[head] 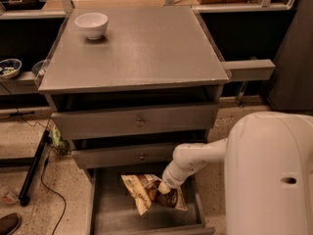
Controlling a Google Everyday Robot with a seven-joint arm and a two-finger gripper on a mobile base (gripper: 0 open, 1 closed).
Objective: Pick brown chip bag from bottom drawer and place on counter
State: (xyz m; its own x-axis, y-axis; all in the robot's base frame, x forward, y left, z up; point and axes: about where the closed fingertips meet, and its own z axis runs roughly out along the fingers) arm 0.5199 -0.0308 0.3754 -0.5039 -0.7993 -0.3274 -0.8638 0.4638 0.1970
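Note:
The brown chip bag (143, 194), cream-tan with a dark brown band, hangs crumpled from my gripper above the floor of the open bottom drawer (105, 214). My gripper (164, 187) reaches down from the right on its white arm and its tip grips the middle of the bag, covering part of it. The counter (146, 48) is the flat grey top of the cabinet, well above the gripper.
A white bowl (91, 24) stands on the counter's back left corner. The two upper drawers with small knobs (140, 122) are slightly pulled out above the bag. My large white arm housing (274, 180) fills the lower right. A black stand leg and cables lie on the floor at left.

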